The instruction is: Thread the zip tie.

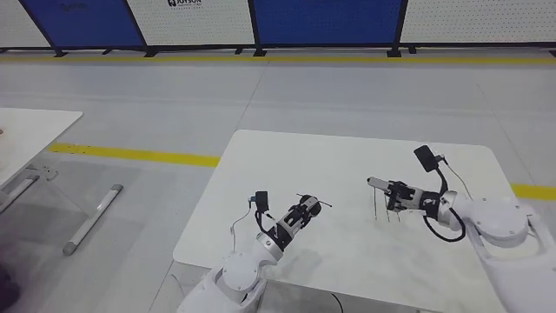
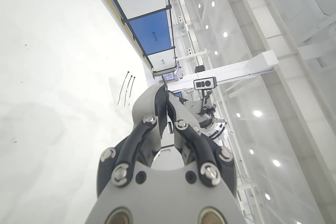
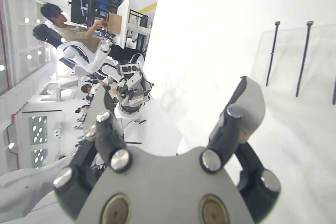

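Black slender zip ties (image 3: 303, 59), white tabletop (image 1: 347, 165)

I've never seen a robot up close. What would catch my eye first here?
Over a white table, the left gripper is closed on what looks like a thin black zip tie. The right gripper hangs wide open near three spare ties lying side by side.

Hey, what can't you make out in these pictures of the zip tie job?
1. Left wrist view: the left gripper is shut, hiding whether it pinches a zip tie; only the top view shows that it does.
2. Right wrist view: the third loose zip tie is cut off by the edge.
3. Left wrist view: the head slots of the loose zip ties are too small.
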You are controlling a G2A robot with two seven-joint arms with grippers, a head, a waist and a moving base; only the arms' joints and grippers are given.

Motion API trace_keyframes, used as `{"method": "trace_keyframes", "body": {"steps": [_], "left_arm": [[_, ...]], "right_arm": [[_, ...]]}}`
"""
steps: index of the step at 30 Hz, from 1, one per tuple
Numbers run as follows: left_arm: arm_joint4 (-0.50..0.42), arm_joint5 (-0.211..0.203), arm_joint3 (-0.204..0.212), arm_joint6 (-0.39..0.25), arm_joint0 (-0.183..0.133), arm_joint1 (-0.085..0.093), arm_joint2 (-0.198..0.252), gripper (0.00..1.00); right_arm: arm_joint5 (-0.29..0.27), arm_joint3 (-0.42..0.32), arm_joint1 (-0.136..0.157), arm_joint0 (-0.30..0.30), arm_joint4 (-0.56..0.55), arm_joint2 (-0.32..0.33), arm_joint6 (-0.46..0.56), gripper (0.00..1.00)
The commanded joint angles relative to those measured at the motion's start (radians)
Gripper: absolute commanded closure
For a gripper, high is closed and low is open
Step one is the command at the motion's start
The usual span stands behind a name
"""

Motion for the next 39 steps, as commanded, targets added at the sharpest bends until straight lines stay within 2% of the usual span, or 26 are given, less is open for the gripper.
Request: {"method": "trace_keyframes", "body": {"steps": [1,4,6,7,18,22,26,29,30,39], "left_arm": [[0.000,0.000,0.000,0.000,0.000,0.000,0.000,1.00],[0.000,0.000,0.000,0.000,0.000,0.000,0.000,1.00],[0.000,0.000,0.000,0.000,0.000,0.000,0.000,1.00],[0.000,0.000,0.000,0.000,0.000,0.000,0.000,1.00],[0.000,0.000,0.000,0.000,0.000,0.000,0.000,1.00],[0.000,0.000,0.000,0.000,0.000,0.000,0.000,1.00],[0.000,0.000,0.000,0.000,0.000,0.000,0.000,1.00],[0.000,0.000,0.000,0.000,0.000,0.000,0.000,1.00],[0.000,0.000,0.000,0.000,0.000,0.000,0.000,1.00],[0.000,0.000,0.000,0.000,0.000,0.000,0.000,1.00]], "right_arm": [[-0.040,0.012,0.001,-0.015,0.002,0.002,-0.008,0.00],[-0.066,0.041,0.001,-0.024,-0.026,-0.008,-0.037,0.00],[-0.026,0.064,-0.002,-0.009,-0.086,-0.033,-0.070,0.00],[-0.002,0.091,-0.008,0.010,-0.074,-0.042,-0.095,0.00],[-0.014,0.085,-0.008,0.009,-0.095,-0.048,-0.101,0.00],[-0.029,0.043,0.000,0.036,-0.214,-0.065,-0.040,0.00],[-0.025,-0.003,0.012,0.081,-0.333,-0.077,0.087,0.00],[-0.093,0.002,0.016,0.139,-0.388,-0.114,0.254,0.00],[-0.110,0.013,0.016,0.153,-0.394,-0.122,0.275,0.00],[-0.110,0.013,0.016,0.153,-0.394,-0.122,0.275,0.00]]}}
